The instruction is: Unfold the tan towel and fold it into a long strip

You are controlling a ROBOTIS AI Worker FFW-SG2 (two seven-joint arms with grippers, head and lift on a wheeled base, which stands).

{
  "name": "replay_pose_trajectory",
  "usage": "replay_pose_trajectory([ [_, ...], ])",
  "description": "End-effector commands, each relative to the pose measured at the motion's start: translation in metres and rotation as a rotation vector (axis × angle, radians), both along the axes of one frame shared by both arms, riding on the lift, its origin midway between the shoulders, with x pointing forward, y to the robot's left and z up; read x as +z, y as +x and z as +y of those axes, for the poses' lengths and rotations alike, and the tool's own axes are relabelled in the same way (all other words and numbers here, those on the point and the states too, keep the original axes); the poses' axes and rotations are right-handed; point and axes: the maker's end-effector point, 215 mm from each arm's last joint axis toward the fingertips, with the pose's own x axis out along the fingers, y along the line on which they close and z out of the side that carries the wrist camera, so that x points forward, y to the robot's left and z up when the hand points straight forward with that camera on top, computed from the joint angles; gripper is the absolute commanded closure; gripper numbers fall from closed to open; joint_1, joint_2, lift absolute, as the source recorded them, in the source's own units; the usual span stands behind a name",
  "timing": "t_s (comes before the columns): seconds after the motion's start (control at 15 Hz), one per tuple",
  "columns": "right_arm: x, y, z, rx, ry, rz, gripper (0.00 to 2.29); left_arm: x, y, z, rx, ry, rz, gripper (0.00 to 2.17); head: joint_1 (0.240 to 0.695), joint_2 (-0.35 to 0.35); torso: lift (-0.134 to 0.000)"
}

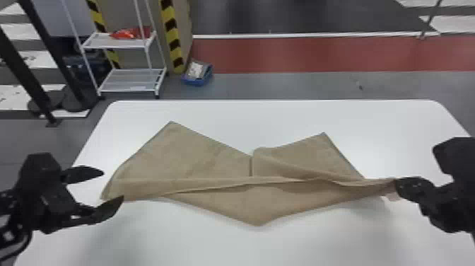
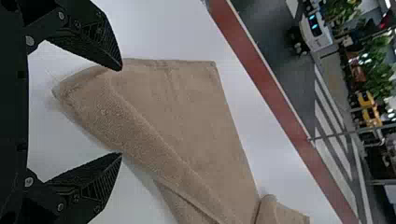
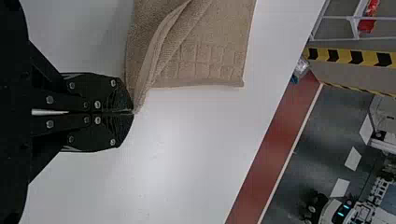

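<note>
Left hand (image 1: 113, 185) released, right hand (image 1: 396, 184) clenched on towel (image 1: 198, 159); white rack (image 1: 115, 43), blue bin (image 1: 198, 82) beyond table (image 1: 226, 115)

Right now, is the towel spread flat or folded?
Partly folded: the towel lies on the table with layers overlapping along its middle, and the right gripper pinches one corner.

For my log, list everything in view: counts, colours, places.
Towel: one, tan, across table
Table: one, white, under towel
Shelf rack: one, white, beyond table's left
Bundle: one, red, rack's upper shelf
Bin: one, blue, right of rack
Striped tape: several, yellow-black, by rack
Poles: two, black, far left
Floor band: one, red, beyond table
Left hand: one, black, open by towel's left end
Right hand: one, black, shut on towel's right end
</note>
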Motion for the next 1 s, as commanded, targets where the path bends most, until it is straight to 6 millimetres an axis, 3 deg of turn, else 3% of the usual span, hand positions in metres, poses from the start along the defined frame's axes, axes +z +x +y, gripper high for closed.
replay_pose_trajectory([
  [0.0, -0.002, -0.004, -0.002, -0.004, 0.000, 0.004, 1.18, -0.022, 0.001, 0.012, -0.038, 0.057, 0.080, 0.27, 0.695, 0.043, -0.123],
  [0.2, -0.002, -0.004, -0.002, -0.005, 0.002, 0.003, 1.18, -0.044, -0.003, 0.024, -0.064, 0.093, 0.153, 0.30, 0.695, 0.051, -0.123],
  [0.67, -0.002, -0.004, -0.001, -0.009, 0.011, -0.001, 1.18, -0.046, 0.010, 0.022, -0.099, 0.109, 0.146, 0.47, 0.695, 0.077, -0.123],
  [0.73, -0.002, -0.004, 0.000, -0.007, 0.010, 0.000, 1.18, -0.048, 0.011, 0.022, -0.101, 0.121, 0.153, 0.73, 0.695, 0.074, -0.123],
  [0.87, -0.003, -0.005, -0.002, -0.010, 0.011, 0.001, 1.18, -0.053, 0.010, 0.024, -0.102, 0.132, 0.176, 1.53, 0.695, 0.071, -0.123],
  [0.93, -0.002, -0.005, -0.003, -0.013, 0.010, 0.000, 1.18, -0.053, 0.011, 0.026, -0.091, 0.138, 0.174, 1.81, 0.695, 0.070, -0.123],
])
